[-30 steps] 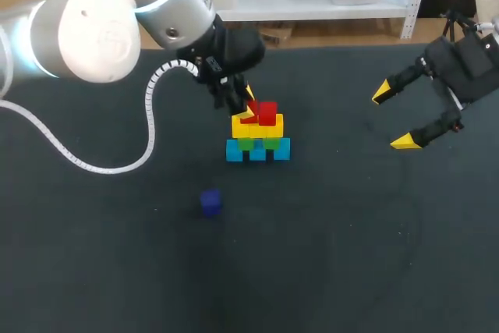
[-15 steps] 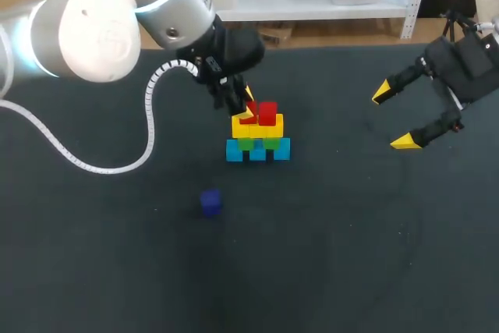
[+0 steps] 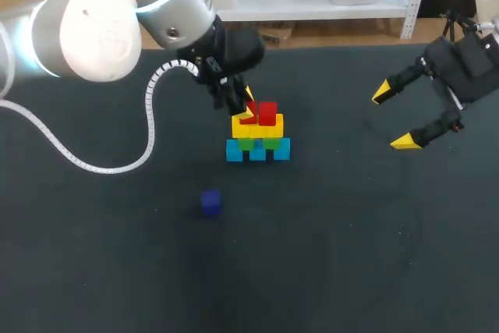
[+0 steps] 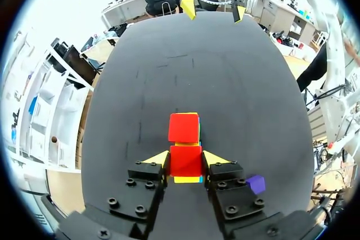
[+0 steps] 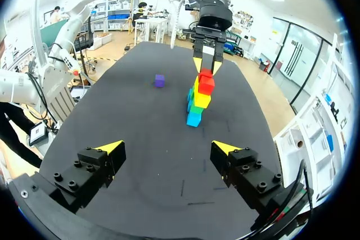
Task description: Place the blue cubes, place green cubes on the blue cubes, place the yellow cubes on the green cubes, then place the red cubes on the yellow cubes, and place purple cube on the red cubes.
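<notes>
A small cube stack stands mid-table: blue cubes at the base, green cubes on them, yellow cubes above. One red cube rests on the yellow layer. My left gripper is shut on a second red cube, held against the yellow layer beside the first red cube. The purple cube lies alone on the mat in front of the stack. My right gripper hangs open off to the right, nothing between its fingers; from its wrist the stack is well ahead.
The black mat covers the table. My left arm's white cable loops down over the mat left of the stack. The purple cube sits apart from the stack in the right wrist view.
</notes>
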Controlling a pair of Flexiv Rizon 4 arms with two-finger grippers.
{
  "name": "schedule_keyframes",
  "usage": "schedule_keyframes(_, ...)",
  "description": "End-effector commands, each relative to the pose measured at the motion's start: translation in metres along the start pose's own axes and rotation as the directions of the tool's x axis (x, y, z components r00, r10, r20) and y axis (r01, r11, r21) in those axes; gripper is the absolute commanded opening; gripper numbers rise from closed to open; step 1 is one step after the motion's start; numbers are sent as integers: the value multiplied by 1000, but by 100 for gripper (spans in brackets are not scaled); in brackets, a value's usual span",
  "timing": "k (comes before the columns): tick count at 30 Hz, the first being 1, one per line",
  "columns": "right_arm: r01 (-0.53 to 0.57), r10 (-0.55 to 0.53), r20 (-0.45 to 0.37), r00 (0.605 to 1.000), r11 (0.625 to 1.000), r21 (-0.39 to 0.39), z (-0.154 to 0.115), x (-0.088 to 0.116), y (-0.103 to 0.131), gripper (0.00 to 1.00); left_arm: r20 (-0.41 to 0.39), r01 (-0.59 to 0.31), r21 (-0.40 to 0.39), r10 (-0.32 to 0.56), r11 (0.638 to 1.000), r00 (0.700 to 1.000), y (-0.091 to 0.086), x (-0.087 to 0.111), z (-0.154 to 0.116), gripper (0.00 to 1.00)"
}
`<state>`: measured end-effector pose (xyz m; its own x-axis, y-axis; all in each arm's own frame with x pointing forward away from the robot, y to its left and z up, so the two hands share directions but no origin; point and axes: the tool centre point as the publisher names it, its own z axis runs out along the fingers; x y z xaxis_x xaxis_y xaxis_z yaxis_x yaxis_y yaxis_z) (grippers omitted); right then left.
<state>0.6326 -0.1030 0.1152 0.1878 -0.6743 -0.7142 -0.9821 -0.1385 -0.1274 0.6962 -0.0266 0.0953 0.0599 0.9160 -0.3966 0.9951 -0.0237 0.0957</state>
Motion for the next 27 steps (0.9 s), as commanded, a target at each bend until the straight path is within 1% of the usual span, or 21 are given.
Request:
schedule_keyframes(1,1,-1,2,1000,1000,0,0,0,0,100,-4,-1,7,1,1000,1000,3,0,0,0)
schedule_keyframes(5,1,-1,2,1000,1000,0,0,0,0,100,-6,1,7,-1,1000,1000,4,0,0,1)
schedule_keyframes(6,1,-1,2,1000,1000,0,0,0,0,100,-6,1,8,-1,1000,1000,4,0,1,6)
schedule_keyframes(8,1,-1,2,1000,1000,0,0,0,0,100,-6,0,8,0,1000,1000,4,0,1,12)
schedule_keyframes(11,1,-1,2,1000,1000,0,0,0,0,100,-4,-1,7,1,1000,1000,4,-1,1,6)
schedule_keyframes(16,1,-1,2,1000,1000,0,0,0,0,100,-4,-2,7,2,1000,1000,5,-1,1,2)
schedule_keyframes(22,1,-1,2,1000,1000,0,0,0,0,100,-4,0,10,0,1000,1000,4,-1,1,5)
schedule_keyframes(27,1,-1,2,1000,1000,0,0,0,0,100,-3,0,14,1,1000,1000,3,-1,1,4)
